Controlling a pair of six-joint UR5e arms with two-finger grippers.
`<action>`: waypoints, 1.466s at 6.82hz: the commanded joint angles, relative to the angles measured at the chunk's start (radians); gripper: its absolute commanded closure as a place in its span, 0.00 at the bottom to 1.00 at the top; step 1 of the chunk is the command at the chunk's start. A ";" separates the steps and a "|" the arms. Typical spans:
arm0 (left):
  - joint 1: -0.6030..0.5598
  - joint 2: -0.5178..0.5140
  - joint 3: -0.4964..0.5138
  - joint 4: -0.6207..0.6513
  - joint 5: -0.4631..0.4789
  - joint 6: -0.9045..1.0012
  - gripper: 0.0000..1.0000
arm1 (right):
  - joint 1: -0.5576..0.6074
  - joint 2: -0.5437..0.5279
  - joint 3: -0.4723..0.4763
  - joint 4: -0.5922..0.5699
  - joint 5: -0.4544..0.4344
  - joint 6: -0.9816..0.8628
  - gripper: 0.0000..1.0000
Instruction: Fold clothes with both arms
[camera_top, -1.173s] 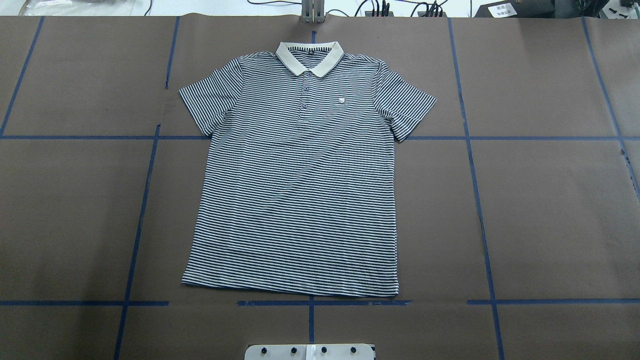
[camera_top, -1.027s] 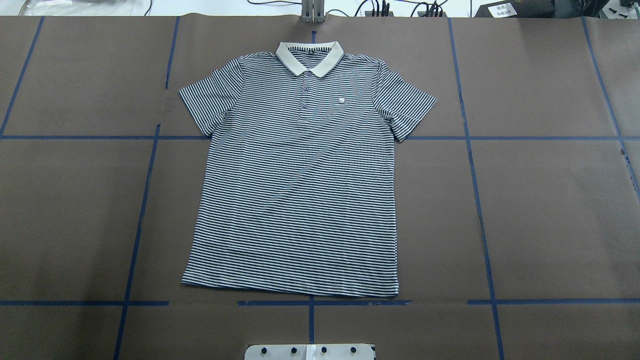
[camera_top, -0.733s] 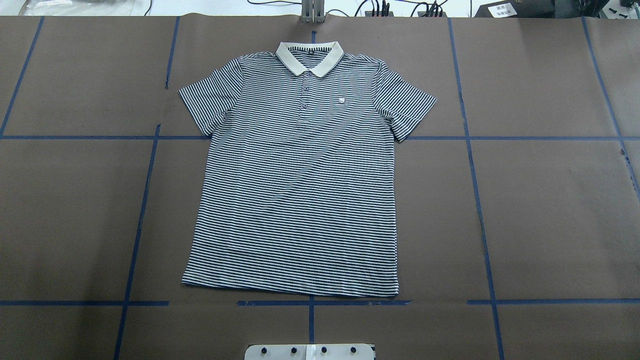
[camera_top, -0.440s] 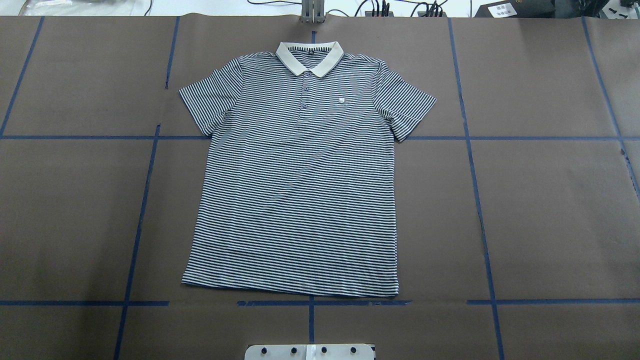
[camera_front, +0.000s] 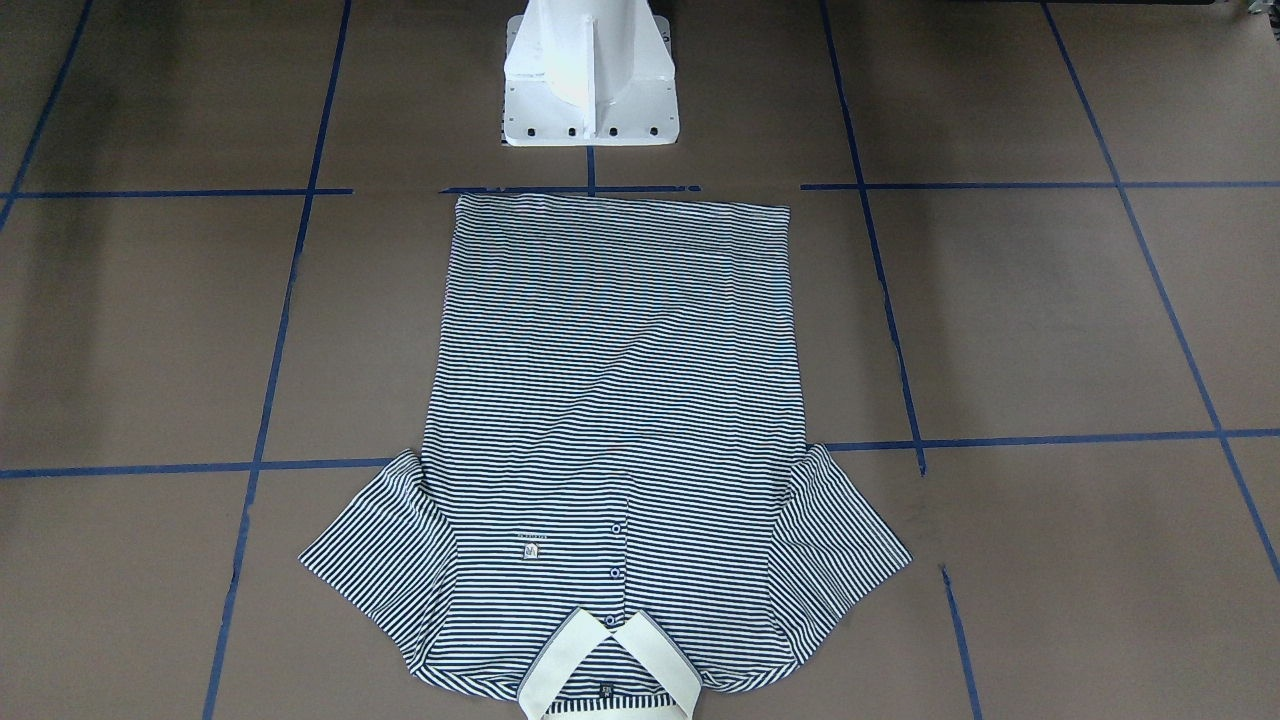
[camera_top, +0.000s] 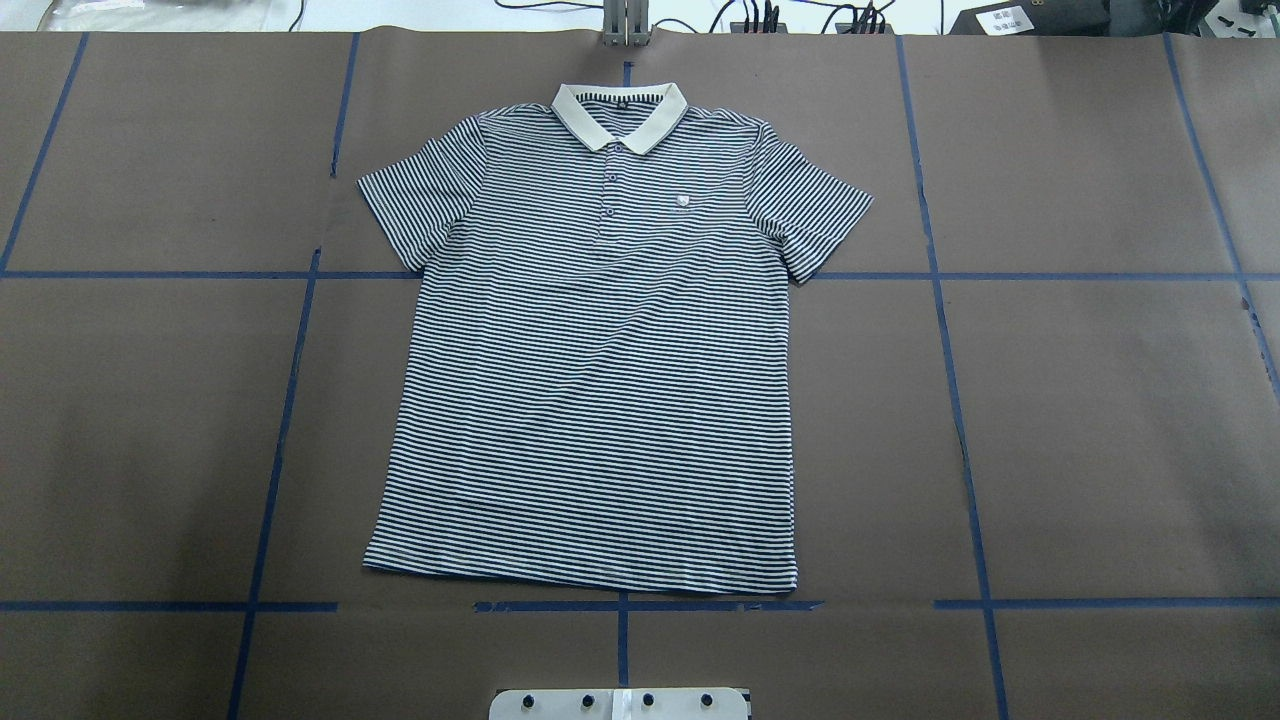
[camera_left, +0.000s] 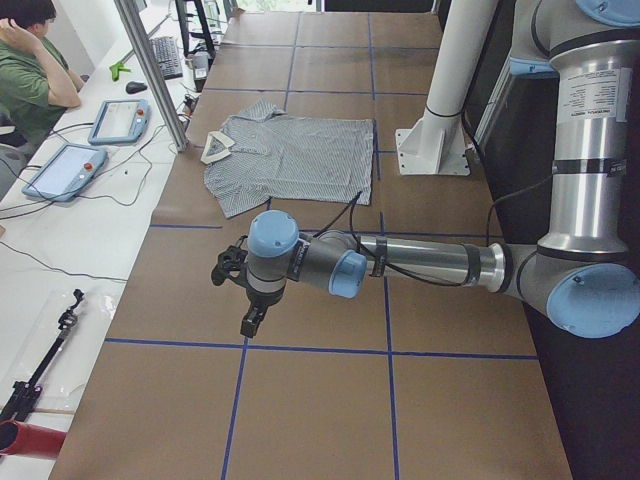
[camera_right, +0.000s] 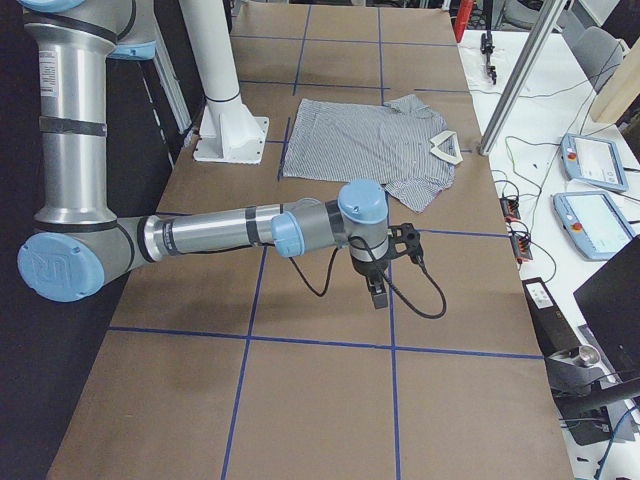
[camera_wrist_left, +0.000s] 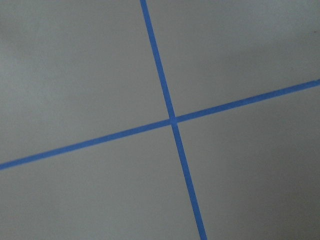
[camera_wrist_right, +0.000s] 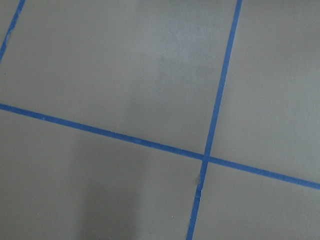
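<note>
The striped polo shirt (camera_top: 600, 380) lies flat and face up on the brown table, with both sleeves spread and its cream collar (camera_top: 620, 115) at the far edge. It also shows in the front view (camera_front: 615, 400) and in both side views (camera_left: 300, 155) (camera_right: 370, 140). My left gripper (camera_left: 250, 322) hangs over bare table well to the shirt's left. My right gripper (camera_right: 378, 292) hangs over bare table well to its right. Neither gripper touches the cloth. I cannot tell whether either one is open or shut. Both wrist views show only brown surface and blue tape lines.
The white pedestal base (camera_front: 590, 90) stands just behind the shirt's hem. Blue tape lines (camera_top: 960, 400) divide the table into squares. A person (camera_left: 30, 70) sits at a desk with teach pendants (camera_left: 65, 170) beyond the table's far edge. A metal post (camera_left: 150, 70) rises near the collar.
</note>
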 joint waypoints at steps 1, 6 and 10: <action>-0.001 -0.027 0.013 -0.366 -0.002 -0.004 0.00 | -0.001 0.015 -0.024 0.112 0.005 0.001 0.00; 0.036 -0.081 0.035 -0.455 -0.013 -0.055 0.00 | -0.308 0.353 -0.244 0.439 -0.113 0.738 0.03; 0.042 -0.081 0.038 -0.466 -0.011 -0.055 0.00 | -0.618 0.516 -0.423 0.573 -0.515 1.132 0.32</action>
